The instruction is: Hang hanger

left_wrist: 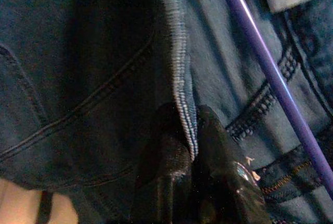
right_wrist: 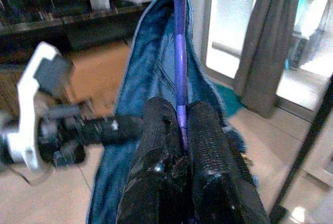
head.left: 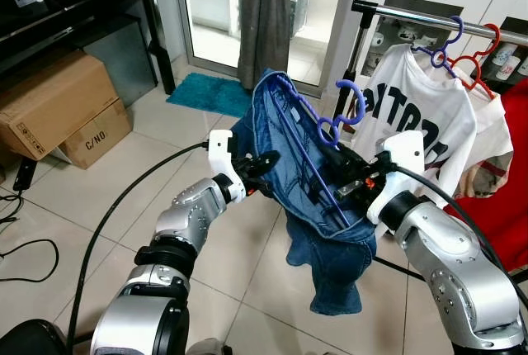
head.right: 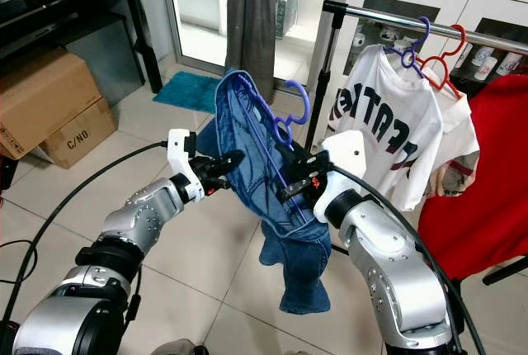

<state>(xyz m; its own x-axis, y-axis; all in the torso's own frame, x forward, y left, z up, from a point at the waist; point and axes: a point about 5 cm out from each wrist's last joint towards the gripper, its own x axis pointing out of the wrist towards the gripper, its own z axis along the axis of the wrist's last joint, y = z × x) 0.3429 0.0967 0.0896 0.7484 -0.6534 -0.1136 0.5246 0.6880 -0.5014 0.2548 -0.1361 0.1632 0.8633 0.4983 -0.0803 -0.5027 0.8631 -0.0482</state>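
Tiled floor (head.left: 165, 165) behind denim-draped hanger (head.left: 326, 136)

Counted: three hangers, namely one purple hanger (head.left: 326, 128) carrying one pair of denim jeans (head.left: 289, 165), plus one purple (head.left: 441, 49) and one red (head.left: 478, 62) on the single rail (head.left: 429, 21). Two cardboard boxes (head.left: 49, 103). One teal mat (head.left: 210, 93). Two grippers: left (head.left: 262, 163), right (head.left: 351, 180).

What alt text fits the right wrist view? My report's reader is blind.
The right gripper is shut on a purple hanger carrying blue denim shorts. The left gripper touches the denim from the side, above tiled floor.
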